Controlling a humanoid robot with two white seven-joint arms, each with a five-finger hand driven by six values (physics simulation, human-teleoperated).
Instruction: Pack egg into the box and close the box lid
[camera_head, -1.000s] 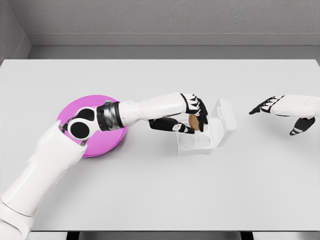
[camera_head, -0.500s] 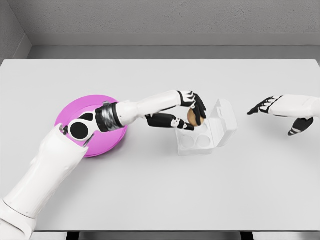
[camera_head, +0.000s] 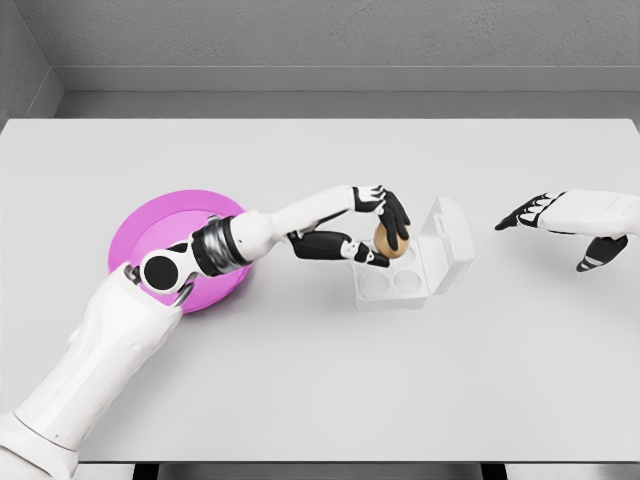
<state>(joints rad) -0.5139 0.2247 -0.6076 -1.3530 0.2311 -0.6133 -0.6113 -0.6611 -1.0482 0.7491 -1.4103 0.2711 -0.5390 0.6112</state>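
Egg (camera_head: 388, 240) held over the open box (camera_head: 395, 282), not yet seated; lid (camera_head: 449, 243) still to shut.

You have the brown egg pinched between the thumb and curled fingers of the left hand (camera_head: 375, 232), just above the rear cells of the white box, at roughly 12 o'clock from the two front cups that you can see are bare. The lid stands tilted up at 3 o'clock of the tray, hinged open. Judging from this, the carry is about done; you have yet to lower and release the egg into a cell, then fold the lid down. The pink plate (camera_head: 150, 225) lies well apart at 9 o'clock, partly under the left forearm. The right hand (camera_head: 568, 225) hovers at 3 o'clock beyond the lid, fingers spread, gripping nothing, on the grey table (camera_head: 320, 390).
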